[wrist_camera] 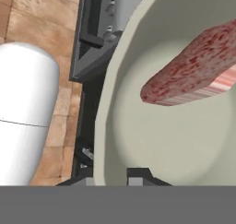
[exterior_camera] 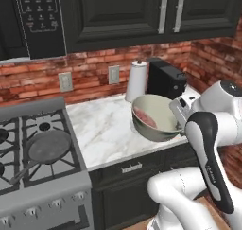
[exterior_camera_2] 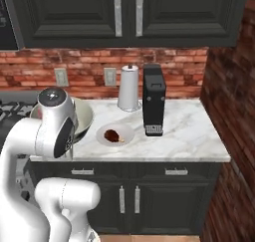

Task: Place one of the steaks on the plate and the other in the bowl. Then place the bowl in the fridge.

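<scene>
In your left base view, the bowl (exterior_camera: pixel 153 118) sits right of centre, tilted over the counter (exterior_camera: pixel 101 129) edge, one steak (exterior_camera: pixel 144 117) inside; the gripper (exterior_camera: pixel 182 114) clamps its right rim. In the right base view, the arm hides most of the bowl (exterior_camera_2: pixel 85 117); the other steak (exterior_camera_2: pixel 113 135) lies on the plate (exterior_camera_2: pixel 124 131), centre. In the hand view, the gripper (wrist_camera: pixel 113 178) pinches the bowl's (wrist_camera: pixel 184 140) rim at bottom centre; the steak (wrist_camera: pixel 193 68) is cut off upper right.

Your arm: white Franka, rising from the base and folded at the elbow, forearm reaching forward at counter height. Your gripper (wrist_camera: pixel 133 176): jaws narrowed, pinching the rim of the bowl (exterior_camera: pixel 158 126), which hangs tilted above the counter edge.
</scene>
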